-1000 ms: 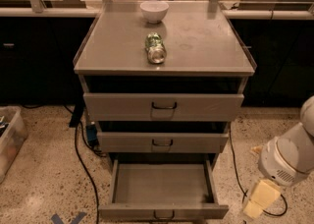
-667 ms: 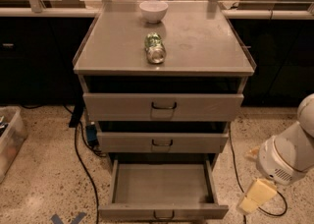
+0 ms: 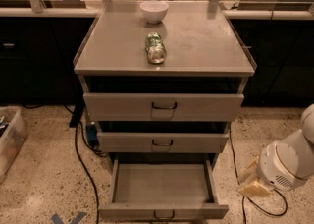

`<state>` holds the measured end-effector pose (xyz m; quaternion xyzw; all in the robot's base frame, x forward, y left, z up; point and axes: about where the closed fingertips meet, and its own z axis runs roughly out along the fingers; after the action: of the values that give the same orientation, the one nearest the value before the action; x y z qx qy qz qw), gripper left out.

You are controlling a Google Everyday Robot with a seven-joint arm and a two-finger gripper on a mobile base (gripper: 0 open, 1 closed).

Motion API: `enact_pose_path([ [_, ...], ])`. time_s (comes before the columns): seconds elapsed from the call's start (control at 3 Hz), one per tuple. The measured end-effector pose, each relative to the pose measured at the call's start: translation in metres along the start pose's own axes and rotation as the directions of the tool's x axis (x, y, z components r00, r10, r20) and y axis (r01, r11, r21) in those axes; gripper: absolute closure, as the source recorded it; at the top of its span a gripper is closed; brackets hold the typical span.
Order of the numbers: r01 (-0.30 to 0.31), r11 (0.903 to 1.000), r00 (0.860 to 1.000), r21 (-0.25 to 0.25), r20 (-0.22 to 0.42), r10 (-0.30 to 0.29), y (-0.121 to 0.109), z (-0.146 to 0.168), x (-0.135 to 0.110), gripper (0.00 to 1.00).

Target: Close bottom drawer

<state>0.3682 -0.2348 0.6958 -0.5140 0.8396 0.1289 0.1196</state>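
Speckled floor (image 3: 44, 179) beside cabinet (image 3: 196, 36): bottom drawer (image 3: 162, 184) pulled out as before, gripper (image 3: 252, 184) low beside it, apart, shifted slightly downward, openness impossible to tell.

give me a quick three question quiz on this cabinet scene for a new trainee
1. True or false: the bottom drawer stands pulled out with nothing in it.
2. What lies on its side on the cabinet top? A) a can B) a spoon C) a book
3. Fill in: the tool hangs low, to the ___ of the bottom drawer, not touching it.
Key: 1 true. 2 A, the can, just nearer the camera than the white bowl. 3 right.
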Motion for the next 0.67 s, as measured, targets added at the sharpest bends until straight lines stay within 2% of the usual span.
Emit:
enact_pose_path([
  [0.33, -0.058, 0.9975, 0.995, -0.04, 0.079, 0.061, 0.013, 0.052, 0.018, 0.89],
  [0.67, -0.125, 0.9884, 0.977, -0.086, 0.162, 0.138, 0.014, 0.115, 0.026, 1.0],
])
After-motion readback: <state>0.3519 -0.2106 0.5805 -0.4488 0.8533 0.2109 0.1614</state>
